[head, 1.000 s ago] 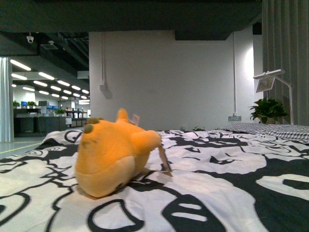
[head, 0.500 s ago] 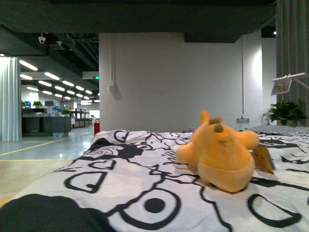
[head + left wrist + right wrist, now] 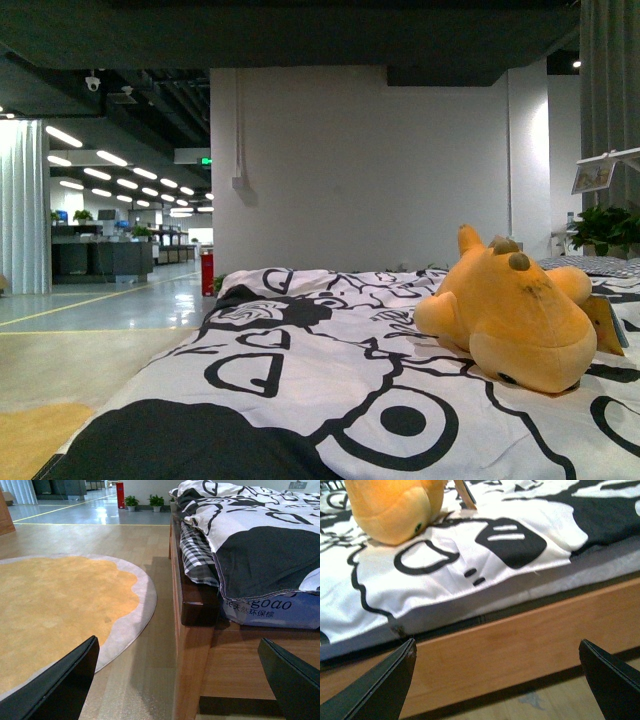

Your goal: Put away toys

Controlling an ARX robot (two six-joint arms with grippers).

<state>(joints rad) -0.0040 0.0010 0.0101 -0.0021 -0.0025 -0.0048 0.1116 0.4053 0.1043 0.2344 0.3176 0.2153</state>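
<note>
Left end effector [image 3: 177, 641] and right end effector [image 3: 496, 642] both gape empty low beside the bed [image 3: 520, 645], while the toy [image 3: 395, 510] lies untouched on it, up ahead of the right one, so you've everything left: reach, grasp, stow.

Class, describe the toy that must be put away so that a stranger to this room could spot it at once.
Find the bed with the black-and-white patterned duvet. On the duvet lies the plush animal. It is the only orange-yellow thing on that cover, soft and rounded, with a paper tag at its side.
</note>
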